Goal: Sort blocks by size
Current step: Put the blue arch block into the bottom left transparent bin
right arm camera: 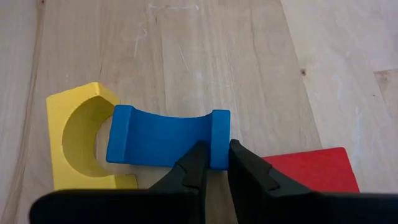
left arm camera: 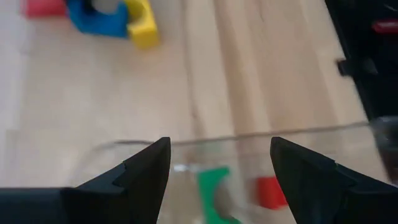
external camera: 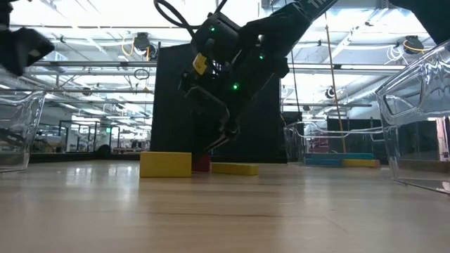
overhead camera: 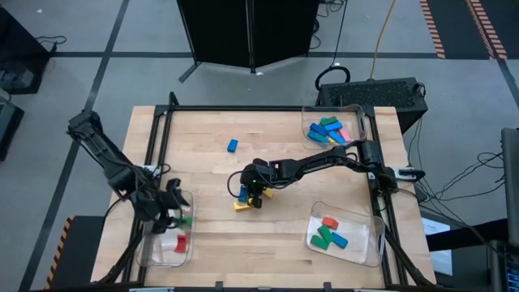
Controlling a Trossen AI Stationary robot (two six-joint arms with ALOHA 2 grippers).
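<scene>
In the high view, the nearest things sit along the lower edge of the frame: the left claw (overhead camera: 172, 212) is over the clear tray at lower left (overhead camera: 154, 253), fingers spread with nothing between them. Its wrist view shows the tray rim just ahead and a green block (left arm camera: 214, 190) and a red block (left arm camera: 272, 191) already inside, so this arm seems to be moving above its own drop place.

At lower right another clear tray (overhead camera: 369, 243) holds green, red and blue blocks, apparently one size group.

At the middle of the frame the right claw (overhead camera: 253, 193) reaches down to a small cluster on the table (overhead camera: 324, 174). In its wrist view the fingers are drawn close together, pinching one raised end of a blue arch-shaped block (right arm camera: 165, 138), which lies touching a yellow block (right arm camera: 78, 140) with a curved cut-out and just beside a red block (right arm camera: 314, 168). Gripping the end rather than the middle probably keeps the fingers clear of those neighbours. The low view shows the pieces flat on the wood, so the lift looks not yet begun.

Farther up, a lone blue block (overhead camera: 233, 145) lies apart, and the upper-right tray (overhead camera: 312, 113) carries blue, green, yellow and pink blocks.
</scene>
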